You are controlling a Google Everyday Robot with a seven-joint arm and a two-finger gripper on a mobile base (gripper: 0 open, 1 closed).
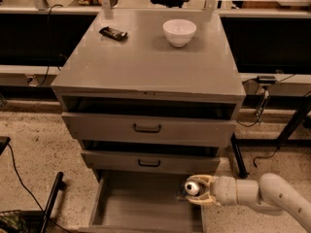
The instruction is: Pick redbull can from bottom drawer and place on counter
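Note:
The redbull can (192, 188) shows its shiny silver top above the right side of the open bottom drawer (138, 208), a wide shallow grey tray. My gripper (196, 190) reaches in from the right on a white arm. Its pale fingers (203, 179) sit on both sides of the can and hold it. The can's body is mostly hidden below its top. The counter (146, 62) is the flat grey top of the cabinet, well above the gripper.
A white bowl (179, 31) and a flat black wrapped bar (113, 33) lie at the back of the counter. The two upper drawers (147, 128) stand slightly open above the gripper. A black pole (51, 203) and cables are on the floor at left.

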